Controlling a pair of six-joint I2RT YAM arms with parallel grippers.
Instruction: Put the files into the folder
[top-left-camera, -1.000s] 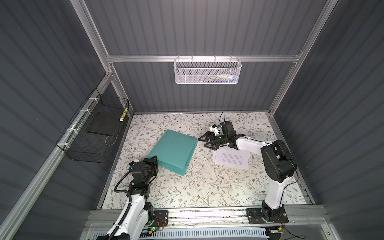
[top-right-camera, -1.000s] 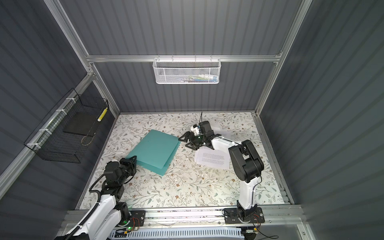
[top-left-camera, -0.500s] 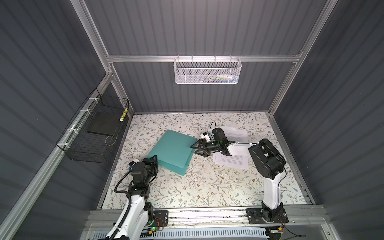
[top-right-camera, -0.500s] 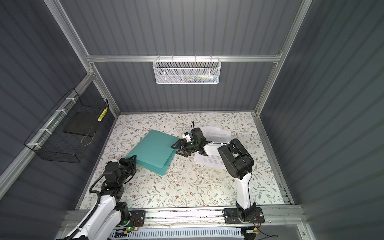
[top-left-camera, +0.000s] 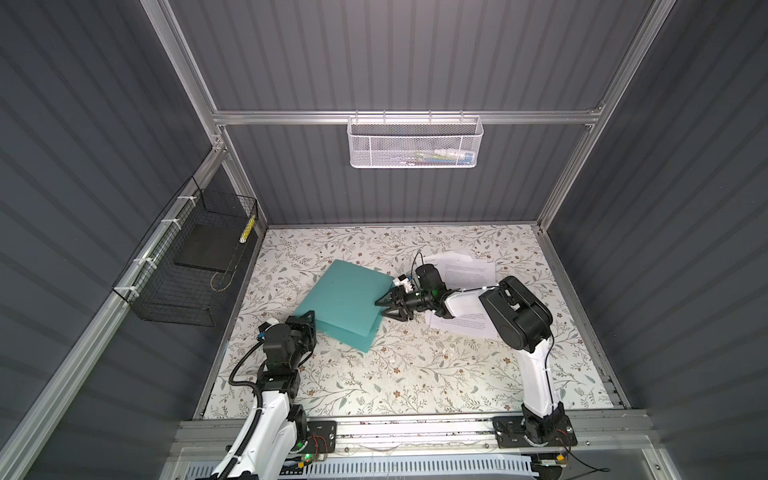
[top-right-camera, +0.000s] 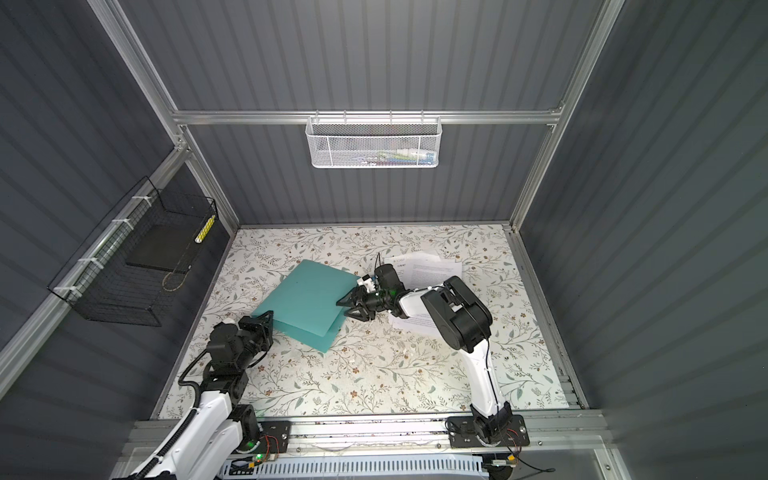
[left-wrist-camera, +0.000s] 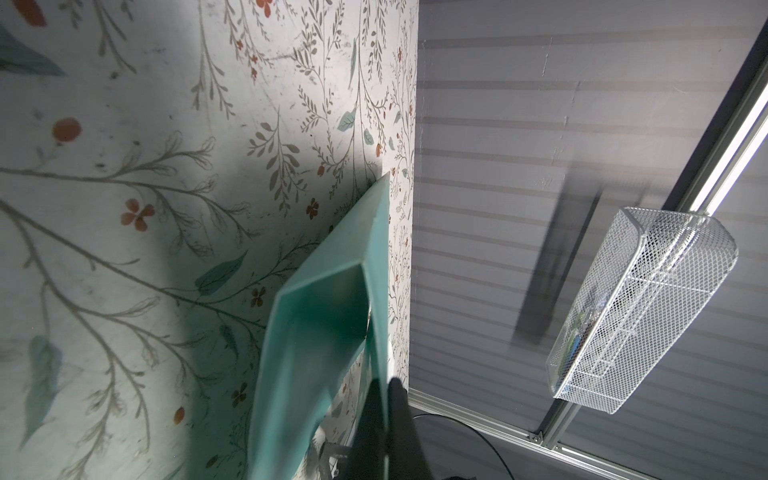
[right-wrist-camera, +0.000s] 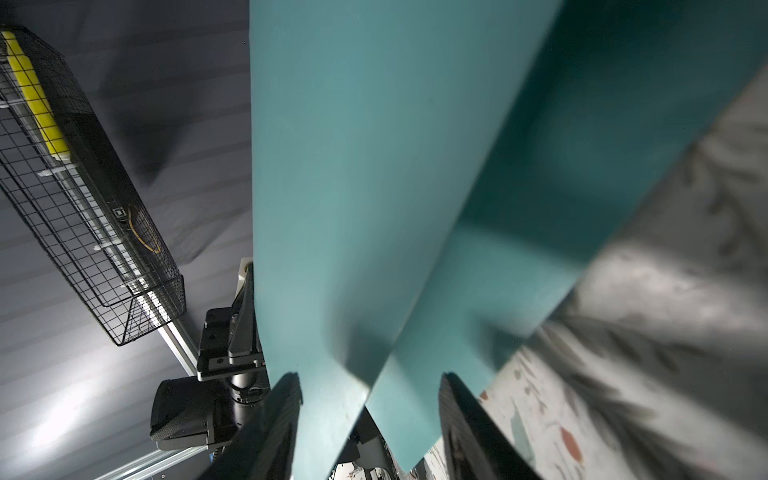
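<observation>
While left fingers (left-wrist-camera: 405, 440) pinch folder (top-left-camera: 345, 291) cover | right fingers (right-wrist-camera: 272, 428) apart, straddling its edge

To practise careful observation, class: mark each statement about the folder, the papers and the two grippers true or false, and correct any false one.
1. The printed sheets lie on the floral table, outside the teal folder. True.
2. The left gripper is open, clear of the folder. False: it is shut on the folder's cover.
3. The right gripper has its jaws apart at the folder's edge. True.
4. The white mesh basket stands on the table. False: it hangs from the aluminium rail above the table.
</observation>
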